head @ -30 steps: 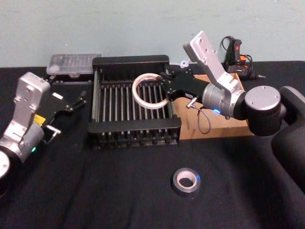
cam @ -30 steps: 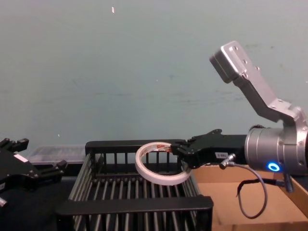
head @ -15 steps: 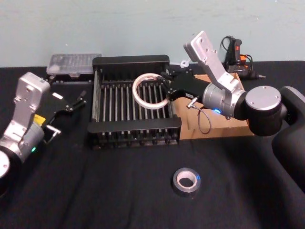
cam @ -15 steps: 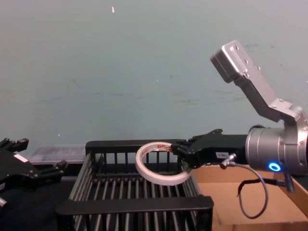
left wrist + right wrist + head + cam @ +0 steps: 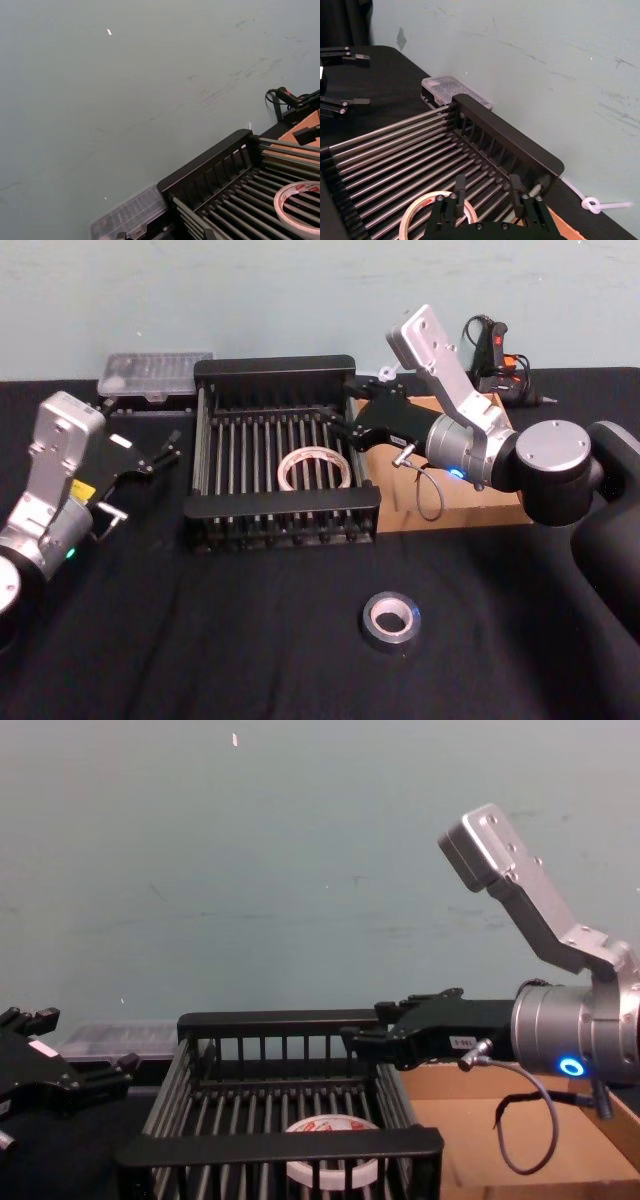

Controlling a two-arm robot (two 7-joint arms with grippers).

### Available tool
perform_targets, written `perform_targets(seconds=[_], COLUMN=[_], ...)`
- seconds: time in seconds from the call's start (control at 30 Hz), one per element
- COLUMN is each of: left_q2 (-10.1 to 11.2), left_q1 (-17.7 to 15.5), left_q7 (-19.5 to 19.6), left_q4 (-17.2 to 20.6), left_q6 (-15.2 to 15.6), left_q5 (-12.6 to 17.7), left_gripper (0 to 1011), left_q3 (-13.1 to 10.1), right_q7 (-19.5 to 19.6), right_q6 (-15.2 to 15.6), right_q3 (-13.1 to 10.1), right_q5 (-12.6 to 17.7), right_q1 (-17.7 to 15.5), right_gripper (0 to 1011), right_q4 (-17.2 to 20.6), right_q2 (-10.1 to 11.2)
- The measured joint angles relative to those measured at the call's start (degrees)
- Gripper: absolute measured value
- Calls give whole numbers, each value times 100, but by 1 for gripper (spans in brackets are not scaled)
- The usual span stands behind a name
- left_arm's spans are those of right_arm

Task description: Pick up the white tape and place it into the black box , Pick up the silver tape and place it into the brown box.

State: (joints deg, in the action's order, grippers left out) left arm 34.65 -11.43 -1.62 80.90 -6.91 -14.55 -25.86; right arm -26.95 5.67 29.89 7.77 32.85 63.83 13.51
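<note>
Inside the black box (image 5: 285, 465) the white tape (image 5: 313, 469) lies flat; right gripper (image 5: 352, 412) hovers above, fingers spread, empty. Silver tape (image 5: 390, 620) sits on near table (image 5: 200, 640), brown box (image 5: 470, 505) unfilled. Left gripper (image 5: 165, 452) parked left, spread wide.

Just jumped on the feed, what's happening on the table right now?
The right claw is open above the black box, and the white tape lies flat on the box's bars, so that half looks done. The silver tape sits on the black cloth near the robot, not yet picked up. The brown box is beside the black one, under the right arm. The left claw is open, parked left of the black box.
</note>
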Motion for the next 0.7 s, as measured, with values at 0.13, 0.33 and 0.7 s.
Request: perform_targets(seconds=[0.13, 0.33, 0.7], left_q2=[0, 0, 0], left_q1=[0, 0, 0], left_q7=[0, 0, 0], left_q4=[0, 0, 0], left_q6=[0, 0, 0], left_q5=[0, 0, 0], left_gripper=[1001, 1001, 1001], left_q3=[0, 0, 0], right_q7=[0, 0, 0], right_q6=[2, 3, 3], right_q3=[0, 0, 0], right_q5=[2, 2, 2], right_q1=[-2, -2, -2], right_gripper=[630, 825, 1002], right_q4=[2, 4, 4], right_q2=[1, 1, 2])
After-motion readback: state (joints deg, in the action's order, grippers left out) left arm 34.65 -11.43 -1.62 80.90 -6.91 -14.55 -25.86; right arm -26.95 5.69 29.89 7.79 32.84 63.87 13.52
